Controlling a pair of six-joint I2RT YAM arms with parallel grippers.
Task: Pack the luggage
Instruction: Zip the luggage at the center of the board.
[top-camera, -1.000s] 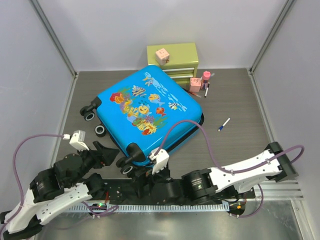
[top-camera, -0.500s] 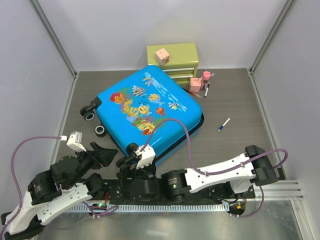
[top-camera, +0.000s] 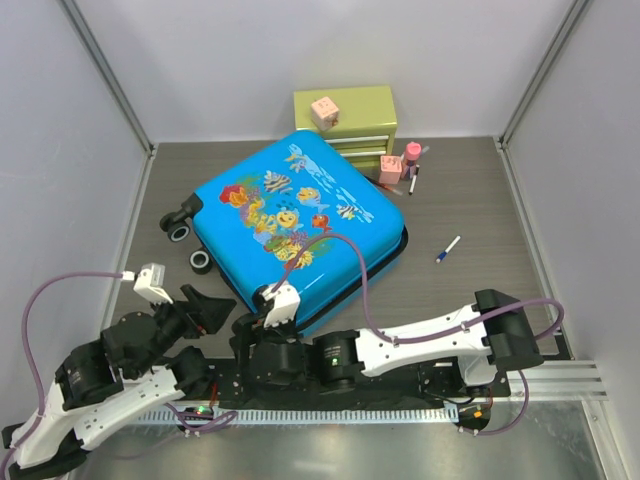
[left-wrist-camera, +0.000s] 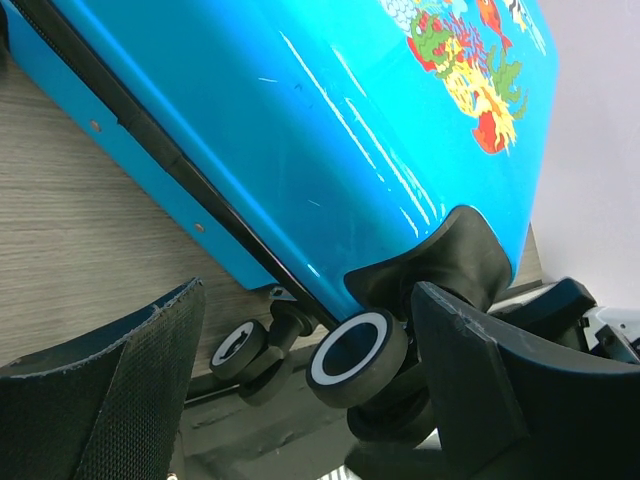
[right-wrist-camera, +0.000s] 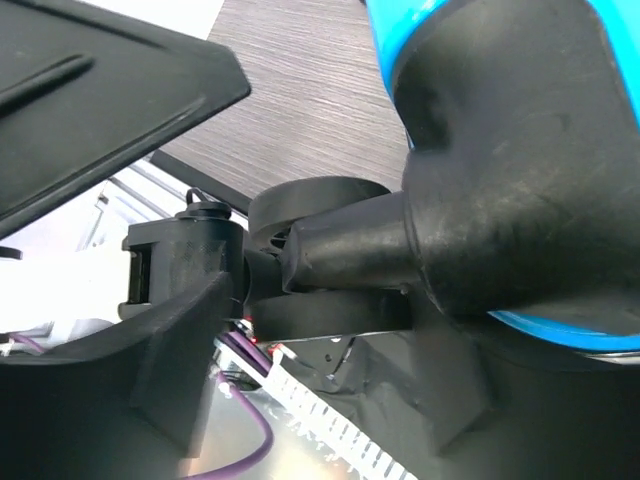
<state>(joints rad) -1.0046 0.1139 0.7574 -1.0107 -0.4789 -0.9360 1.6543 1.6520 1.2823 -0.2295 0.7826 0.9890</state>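
The closed luggage (top-camera: 290, 225) lies flat and slanted in the middle of the counter (top-camera: 460, 200), just in front of a green chest (top-camera: 355, 105). The left gripper (top-camera: 212, 303) is open, its fingers spread toward a near-corner wheel (left-wrist-camera: 358, 358) without touching it. The right gripper (top-camera: 255, 322), jaws apart, straddles a wheel at that corner.

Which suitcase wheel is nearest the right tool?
The wheel at the luggage's near corner, closest to the arm bases; the right tool is right at it. The other wheels sit farther along the left edge, clear of it.
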